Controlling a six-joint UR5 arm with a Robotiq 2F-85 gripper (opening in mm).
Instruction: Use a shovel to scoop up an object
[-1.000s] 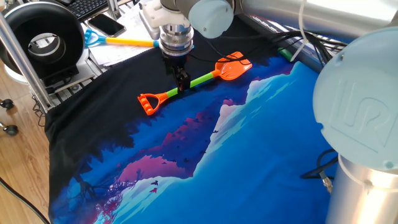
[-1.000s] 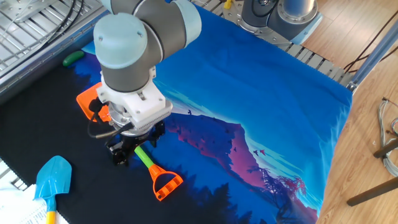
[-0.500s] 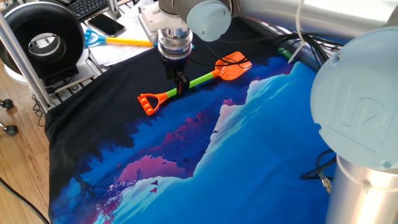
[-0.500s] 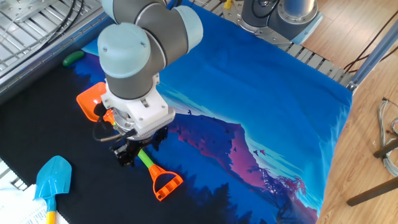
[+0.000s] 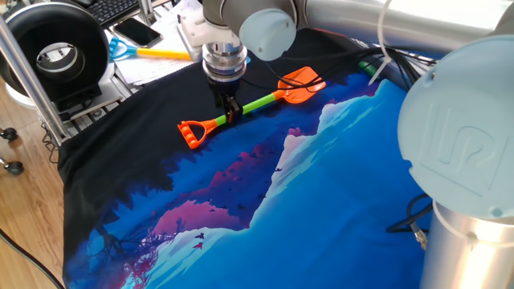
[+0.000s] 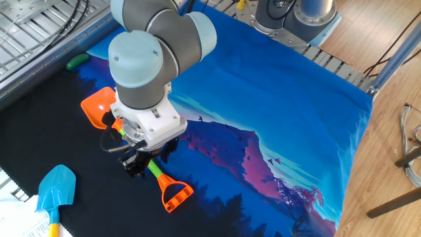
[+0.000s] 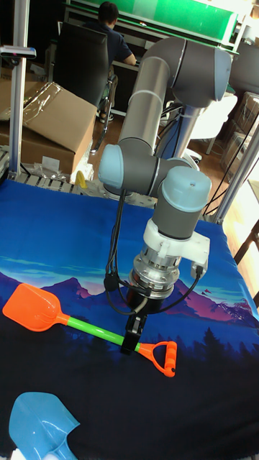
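Note:
The shovel lies on the dark part of the cloth, with its orange blade [image 5: 302, 83], lime-green shaft [image 5: 259, 102] and orange D-handle [image 5: 192, 132]. My gripper [image 5: 230, 113] points straight down and is partly open around the shaft close to the handle. The other fixed view shows the gripper [image 6: 141, 165] between blade [image 6: 98, 107] and handle [image 6: 175, 193]. In the tall view the gripper [image 7: 132, 336] straddles the shaft [image 7: 92, 330]. The object [image 6: 77, 61], a small green lump, rests beyond the blade near the cloth's edge, also visible beside the cables [image 5: 368, 70].
A blue-bladed shovel [image 6: 56, 187] with a yellow shaft [image 5: 167, 54] lies at the table edge near the handle end. A black round device [image 5: 56, 53] and a phone [image 5: 137, 32] sit off the cloth. The robot base [image 5: 466, 160] fills the right side.
The gripper has shifted slightly along the shaft toward the handle, and the wrist has turned a little. The orange blade has not moved; the handle stays put.

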